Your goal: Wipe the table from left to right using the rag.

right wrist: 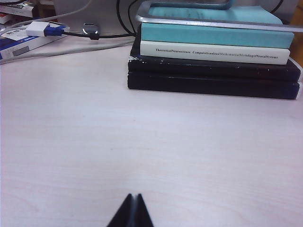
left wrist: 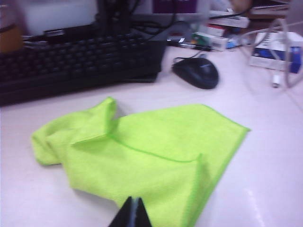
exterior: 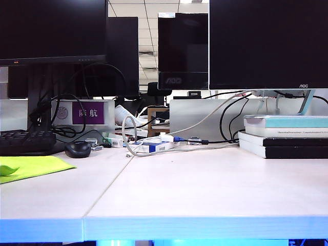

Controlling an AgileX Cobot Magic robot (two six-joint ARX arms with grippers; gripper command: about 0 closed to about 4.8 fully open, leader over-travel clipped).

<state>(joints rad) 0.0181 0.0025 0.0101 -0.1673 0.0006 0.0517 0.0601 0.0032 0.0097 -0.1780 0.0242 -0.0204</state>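
An office desk crowded with monitors and cables carries the white table point(exterior: 205, 189), its two panels meeting at a thin seam. The rag point(left wrist: 142, 156), lime green and rumpled with one corner folded up, lies at the table's left edge, just in front of a black keyboard point(left wrist: 75, 64) and near a black mouse point(left wrist: 196, 72). The left gripper point(left wrist: 132, 215) hovers over the rag's near hem, jaws pressed together, holding nothing. The right gripper point(right wrist: 131, 213), likewise closed and empty, hangs above bare table before stacked books point(right wrist: 213, 52); one spine reads "Theoretical Neuroscience". Two monitors point(exterior: 266, 43) say "AOC".
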